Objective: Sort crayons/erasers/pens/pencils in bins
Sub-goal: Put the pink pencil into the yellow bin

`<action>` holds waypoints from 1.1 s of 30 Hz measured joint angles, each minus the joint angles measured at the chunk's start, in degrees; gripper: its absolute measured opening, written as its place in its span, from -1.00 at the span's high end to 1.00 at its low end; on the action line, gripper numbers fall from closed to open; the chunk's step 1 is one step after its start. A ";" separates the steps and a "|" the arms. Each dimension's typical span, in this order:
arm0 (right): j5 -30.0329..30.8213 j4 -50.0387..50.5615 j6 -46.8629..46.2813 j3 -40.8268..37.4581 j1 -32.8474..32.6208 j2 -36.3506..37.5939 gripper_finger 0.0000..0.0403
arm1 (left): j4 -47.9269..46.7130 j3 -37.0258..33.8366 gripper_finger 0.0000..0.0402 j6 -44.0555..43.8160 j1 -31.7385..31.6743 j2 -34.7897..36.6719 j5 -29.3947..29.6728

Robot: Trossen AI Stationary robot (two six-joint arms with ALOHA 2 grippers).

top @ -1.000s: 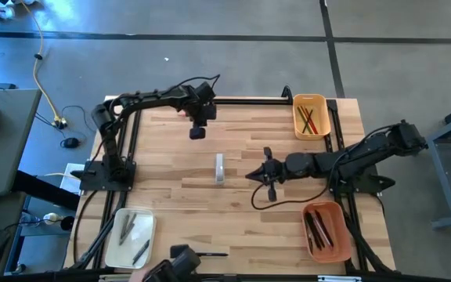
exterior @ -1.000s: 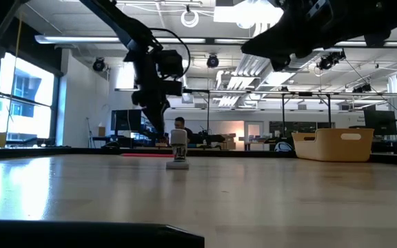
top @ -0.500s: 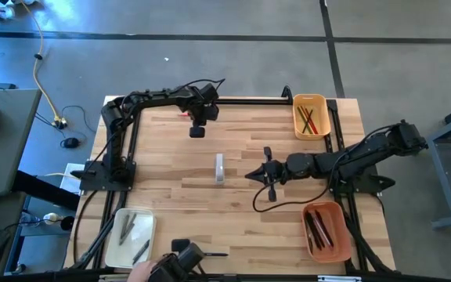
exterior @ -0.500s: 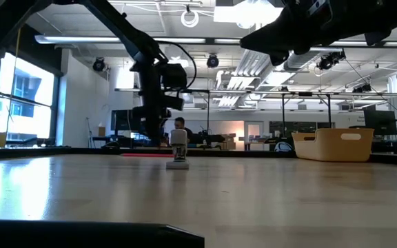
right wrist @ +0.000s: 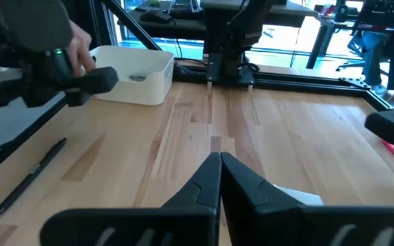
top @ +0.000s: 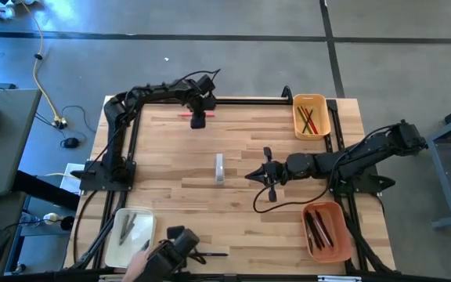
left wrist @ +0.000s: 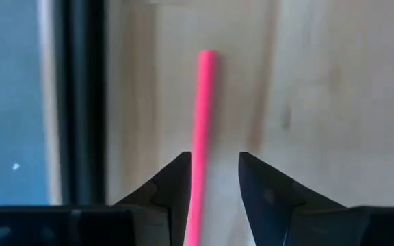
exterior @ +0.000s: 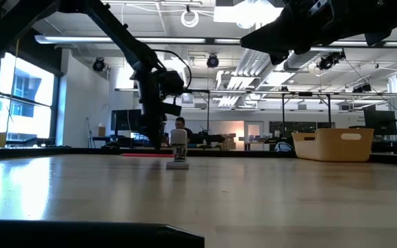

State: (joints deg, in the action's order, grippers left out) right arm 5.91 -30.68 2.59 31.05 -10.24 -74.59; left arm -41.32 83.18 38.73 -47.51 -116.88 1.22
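Observation:
A pink-red pencil (left wrist: 203,102) lies flat on the wood by the table's far edge (top: 186,114). My left gripper (left wrist: 213,158) is low over it and open, one finger on each side of the stick; whether a finger touches it I cannot tell. In the high view this gripper (top: 198,120) is at the far edge. My right gripper (top: 266,174) hovers shut over the table's middle right, holding nothing. A white eraser (top: 219,168) lies mid-table. A dark pen (top: 212,254) lies at the near edge.
A yellow bin (top: 324,117) at the far right holds red and green pencils. An orange bin (top: 337,213) at the near right holds dark pens. A white bin (top: 112,249) sits at the near left. A person's hand with a black device (top: 171,249) reaches in at the near edge.
My left gripper has moved toward the table's far edge and come down over the pink-red pencil. The person's hand with the black device has shifted along the near edge.

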 joint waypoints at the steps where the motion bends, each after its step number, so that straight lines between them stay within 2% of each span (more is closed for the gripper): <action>1: -0.02 -0.02 -0.03 0.00 0.00 0.00 1.00 | -0.12 0.64 0.44 -0.05 -0.31 -0.40 0.46; 12: -0.06 -0.02 -0.02 -0.01 0.00 0.00 1.00 | -9.09 9.90 0.55 1.07 -1.01 -8.42 0.26; 22: -0.11 -0.02 0.35 -0.04 0.00 0.00 1.00 | -10.94 11.12 0.57 4.15 -0.36 -9.92 0.82; 33: -0.11 0.97 0.16 -0.04 -0.04 0.00 1.00 | -13.74 11.15 0.97 4.60 1.32 -10.03 -1.09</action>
State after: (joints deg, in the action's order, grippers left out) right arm 5.80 -29.71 2.75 31.00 -10.28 -74.59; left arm -55.06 94.32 43.33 -46.18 -126.91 0.13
